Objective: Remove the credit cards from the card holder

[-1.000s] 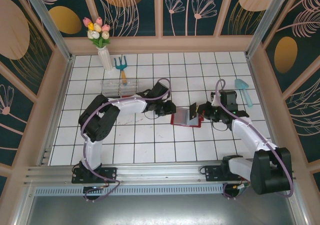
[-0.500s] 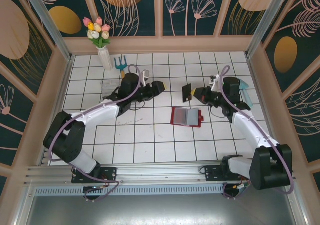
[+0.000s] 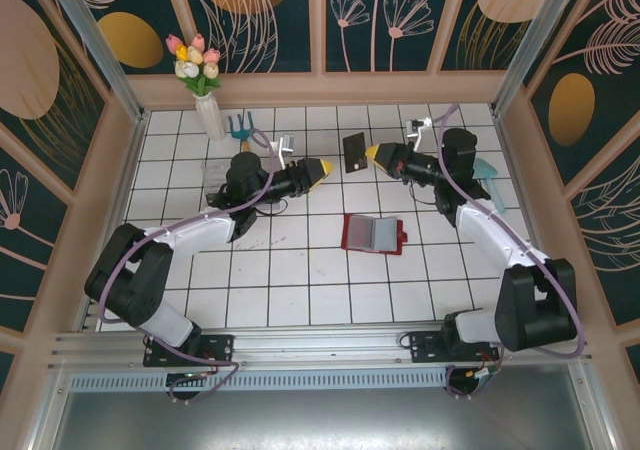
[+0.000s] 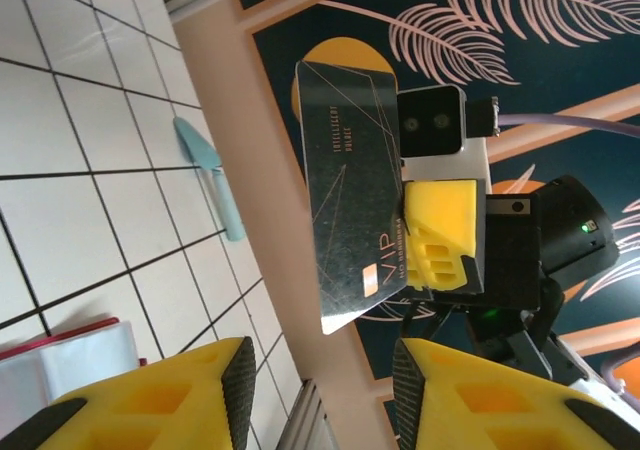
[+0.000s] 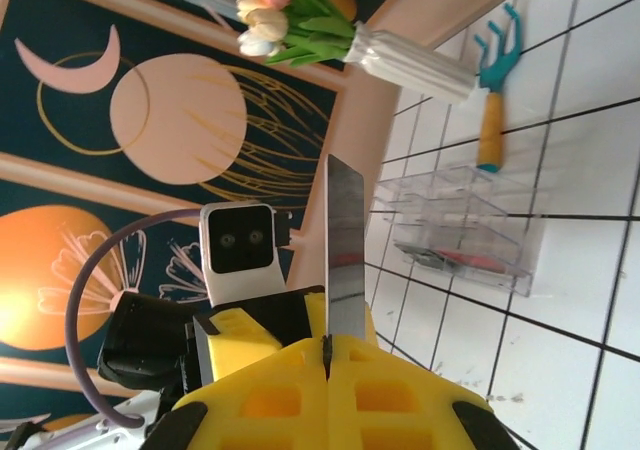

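**Card in the air, holder lying open below**

Nearest you, lower middle of the overhead view, the card holder lies folded open on the white tiled floor. Its red rim is outward and its grey-blue pockets face up, and neither arm is touching it. Whether any pocket has a card in it, I can't tell from here.

Just above it in the frame, your right gripper is clamped on a dark card. It pinches one end, so most of the card sticks out free toward the other arm. On the right wrist camera you see the card edge-on, squeezed between the yellow pads. That reads to me as an offering grip, with the free end left bare for something else to take.

Your left gripper faces it from the left, close by, fingers apart and nothing between them. On its own camera the card stands upper centre, beyond the open fingers and not yet inside them. My read is a handover being lined up. You'd need to bring the left fingers around that free end before the right lets go, or the card could drop.

Farther back at left centre sits the clear plastic tray, with something red lying in it. Beyond that are a hand rake and a white vase of tulips in the upper left corner. A teal trowel lies by the right wall. All round you are peach-framed panels, dark teal with orange discs and leaf drawings.
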`<state>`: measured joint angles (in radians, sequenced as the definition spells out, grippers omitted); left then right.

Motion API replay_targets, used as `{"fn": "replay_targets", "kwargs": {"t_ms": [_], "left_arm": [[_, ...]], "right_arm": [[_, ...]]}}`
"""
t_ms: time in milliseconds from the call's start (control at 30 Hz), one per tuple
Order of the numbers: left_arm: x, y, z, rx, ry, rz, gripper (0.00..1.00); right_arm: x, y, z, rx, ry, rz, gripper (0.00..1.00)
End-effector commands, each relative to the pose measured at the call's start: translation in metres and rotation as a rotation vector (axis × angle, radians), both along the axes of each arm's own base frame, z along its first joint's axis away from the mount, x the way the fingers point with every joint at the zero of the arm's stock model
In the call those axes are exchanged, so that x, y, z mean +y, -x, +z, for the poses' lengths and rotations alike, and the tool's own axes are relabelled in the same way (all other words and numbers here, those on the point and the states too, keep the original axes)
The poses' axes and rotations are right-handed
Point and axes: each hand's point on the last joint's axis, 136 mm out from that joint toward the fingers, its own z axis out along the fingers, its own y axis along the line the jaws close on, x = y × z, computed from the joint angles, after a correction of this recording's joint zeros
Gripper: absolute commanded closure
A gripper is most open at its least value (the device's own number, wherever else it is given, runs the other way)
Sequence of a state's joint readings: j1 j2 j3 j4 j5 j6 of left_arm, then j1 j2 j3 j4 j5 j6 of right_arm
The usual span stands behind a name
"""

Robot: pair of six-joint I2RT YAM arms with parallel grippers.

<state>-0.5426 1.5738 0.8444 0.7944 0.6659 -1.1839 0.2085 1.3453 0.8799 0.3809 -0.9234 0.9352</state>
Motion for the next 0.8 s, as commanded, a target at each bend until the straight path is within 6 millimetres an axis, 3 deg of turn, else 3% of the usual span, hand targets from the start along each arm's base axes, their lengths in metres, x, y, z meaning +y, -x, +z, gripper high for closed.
{"fn": "replay_targets", "kwargs": {"t_ms": [0, 700, 767], "left_arm": [[-0.004, 0.001, 0.027, -0.074, 0.071, -0.043, 0.57], [-0.007, -0.005, 0.036, -0.089, 0.093, -0.055, 0.62], [-0.005, -0.005, 0.038, -0.094, 0.095, -0.055, 0.66]], "right_arm": [[0.012, 0.003, 0.027, -0.07, -0.056, 0.06, 1.0], [0.031, 0.02, 0.012, -0.033, -0.089, 0.143, 1.0], [0.03, 0.021, 0.009, -0.028, -0.084, 0.144, 1.0]]}}
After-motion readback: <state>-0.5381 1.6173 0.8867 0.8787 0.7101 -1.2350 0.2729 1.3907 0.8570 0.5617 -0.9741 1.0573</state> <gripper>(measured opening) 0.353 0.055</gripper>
